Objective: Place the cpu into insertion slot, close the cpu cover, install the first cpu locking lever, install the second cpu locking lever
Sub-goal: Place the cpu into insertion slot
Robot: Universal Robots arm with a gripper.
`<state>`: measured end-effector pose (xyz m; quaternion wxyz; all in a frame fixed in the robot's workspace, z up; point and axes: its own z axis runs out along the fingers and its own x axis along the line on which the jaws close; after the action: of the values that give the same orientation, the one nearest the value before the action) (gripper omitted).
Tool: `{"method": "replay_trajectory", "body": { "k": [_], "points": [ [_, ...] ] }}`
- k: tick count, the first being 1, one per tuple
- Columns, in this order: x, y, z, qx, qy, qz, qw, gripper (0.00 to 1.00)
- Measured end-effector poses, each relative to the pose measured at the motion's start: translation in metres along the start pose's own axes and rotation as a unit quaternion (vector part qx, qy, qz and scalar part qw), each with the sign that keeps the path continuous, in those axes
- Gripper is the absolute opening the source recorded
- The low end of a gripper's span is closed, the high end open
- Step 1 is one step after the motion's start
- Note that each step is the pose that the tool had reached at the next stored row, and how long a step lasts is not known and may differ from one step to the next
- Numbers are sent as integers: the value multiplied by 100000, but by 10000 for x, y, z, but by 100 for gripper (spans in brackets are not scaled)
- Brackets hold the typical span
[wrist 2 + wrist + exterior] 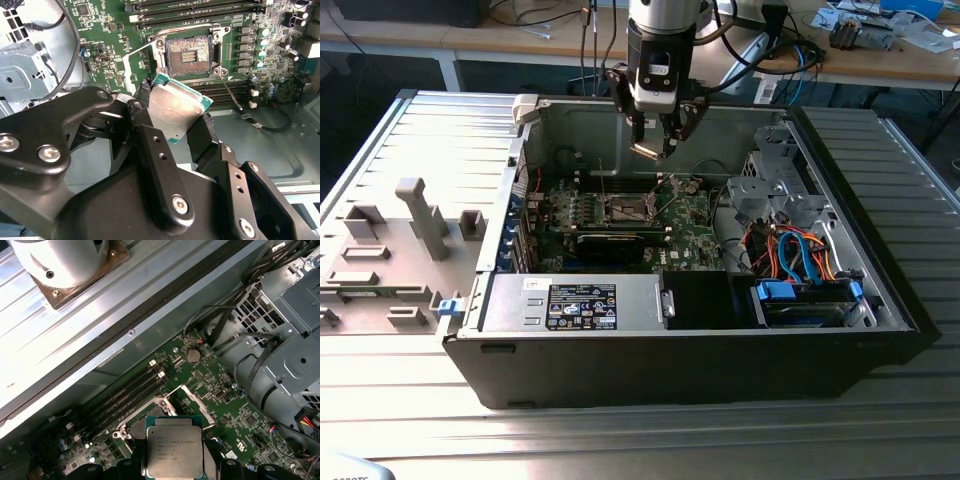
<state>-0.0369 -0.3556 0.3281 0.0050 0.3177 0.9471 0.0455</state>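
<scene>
My gripper (655, 143) hangs inside the open computer case, above and a little behind the insertion slot (625, 208). It is shut on the cpu (645, 150), a flat silvery square with a green edge, gripped at two opposite sides and tilted in the second wrist view (175, 107). In the first wrist view the cpu (174, 447) covers part of the slot (134, 428). The slot (190, 52) lies bare, its pin field showing. The cpu cover (127, 70) (200, 401) stands swung open beside the slot. A thin locking lever (231, 92) sticks up, unlatched.
Black memory slots (127, 395) run next to the socket. A metal drive cage (775, 195) with orange and blue cables (800, 250) fills the exterior view's right of the case. The power supply (575, 303) sits at the front. A grey fixture (410, 225) lies left of the case.
</scene>
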Motion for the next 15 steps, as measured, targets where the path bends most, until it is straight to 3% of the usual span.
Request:
{"method": "replay_trajectory", "body": {
  "k": [15],
  "points": [
    [0,0,0,-18,-90,992,99995,54]
  ]
}}
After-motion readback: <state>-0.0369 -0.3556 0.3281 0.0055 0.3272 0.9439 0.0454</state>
